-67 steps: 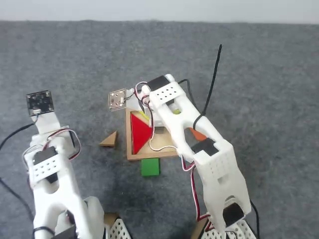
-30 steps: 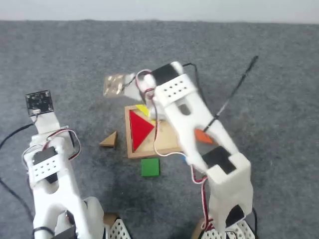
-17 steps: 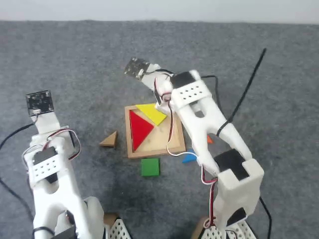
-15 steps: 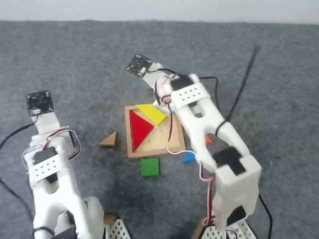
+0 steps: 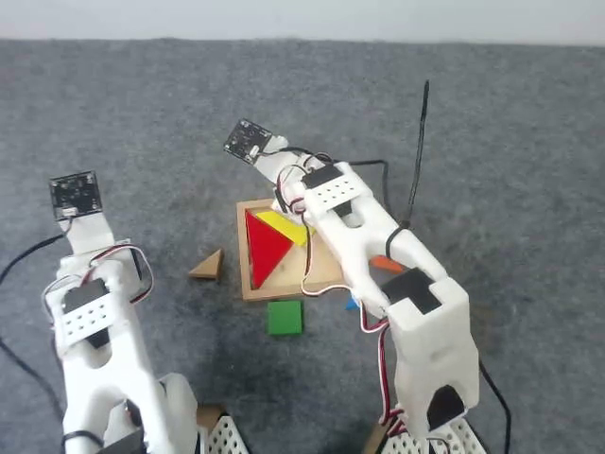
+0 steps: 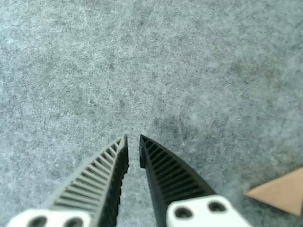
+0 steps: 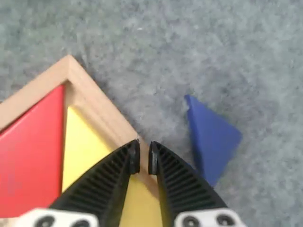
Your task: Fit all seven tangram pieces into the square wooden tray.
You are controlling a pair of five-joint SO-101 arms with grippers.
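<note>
The square wooden tray [image 5: 248,284] lies mid-table with a red triangle [image 5: 265,248] and a yellow triangle [image 5: 284,225] inside it. My right gripper [image 7: 143,158] is shut and holds nothing. It hovers over the tray's far rim [image 7: 102,111], at the yellow triangle's [image 7: 83,146] edge, and a blue triangle [image 7: 210,137] lies on the carpet just outside that rim. A green square [image 5: 285,317], a tan triangle [image 5: 206,265], an orange piece [image 5: 383,263] and a small blue piece [image 5: 352,304] lie around the tray. My left gripper [image 6: 133,142] is shut over bare carpet, away from the tray.
Grey carpet covers the whole table. The right arm [image 5: 369,255] stretches over the tray's right half and hides part of it. The tan triangle [image 6: 281,191] sits on the carpet off to one side of the left gripper.
The right arm rose slightly and shifted a short way toward the tray's far rim. The yellow triangle now shows beside the red one. The left arm stayed still.
</note>
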